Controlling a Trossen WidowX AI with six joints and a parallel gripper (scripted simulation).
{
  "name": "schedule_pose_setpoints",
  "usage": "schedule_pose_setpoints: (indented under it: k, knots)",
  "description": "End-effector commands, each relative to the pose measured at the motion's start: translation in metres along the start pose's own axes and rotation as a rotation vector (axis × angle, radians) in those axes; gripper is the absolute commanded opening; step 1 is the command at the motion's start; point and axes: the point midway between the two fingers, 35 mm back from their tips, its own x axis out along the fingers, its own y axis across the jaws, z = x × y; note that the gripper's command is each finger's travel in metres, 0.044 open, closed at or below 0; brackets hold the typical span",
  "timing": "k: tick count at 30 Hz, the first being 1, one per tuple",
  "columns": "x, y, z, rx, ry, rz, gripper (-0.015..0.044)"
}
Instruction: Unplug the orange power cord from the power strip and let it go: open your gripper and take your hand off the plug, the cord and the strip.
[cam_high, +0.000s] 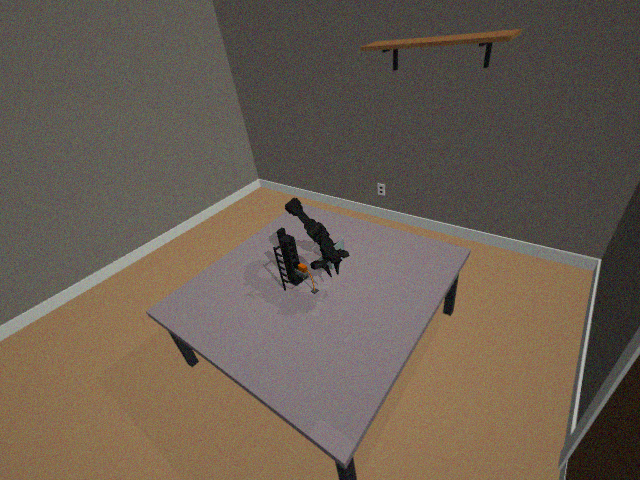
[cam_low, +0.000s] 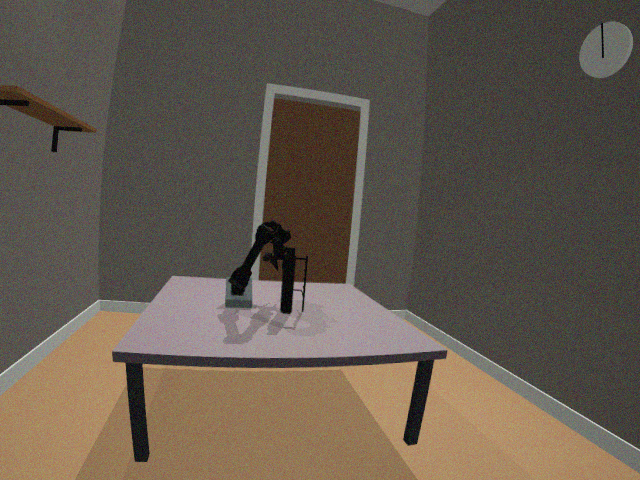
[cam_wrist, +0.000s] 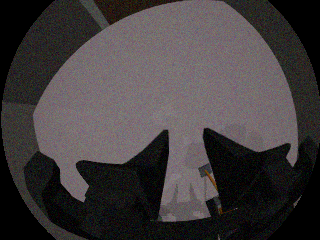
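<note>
- The power strip (cam_high: 287, 256) is seen standing upright on the table (cam_high: 361, 330), held in a black ladder-like rack (cam_high: 278, 266)
- The orange plug (cam_high: 301, 267) is seated low on the strip's face, with its orange cord (cam_high: 311, 281) curving down to a small grey end on the table
- The gripper (cam_high: 326, 267) is held just beside the plug, apart from it; its fingers are part closed, well short of meeting, and nothing is held between them
- In the wrist view table and a bit of the orange cord show in the gap between the fingers
- The plug is judged small, light and rigid, best taken by its body across the sides
- The cord is judged thin and limp, a poor place for a pull
</note>
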Motion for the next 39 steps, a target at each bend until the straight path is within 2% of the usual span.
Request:
schedule_pose_setpoints:
  k: [1,5,7,39]
  knots:
    - [-0.018,-0.046,-0.058,-0.186,0.228,0.016,0.016]
    - [-0.035,-0.075,-0.104,-0.338,0.398,0.08,0.016]
    - [-0.038,-0.08,-0.112,-0.366,0.426,0.094,0.016]
    - [-0.052,-0.093,-0.141,-0.367,0.428,0.095,0.016]
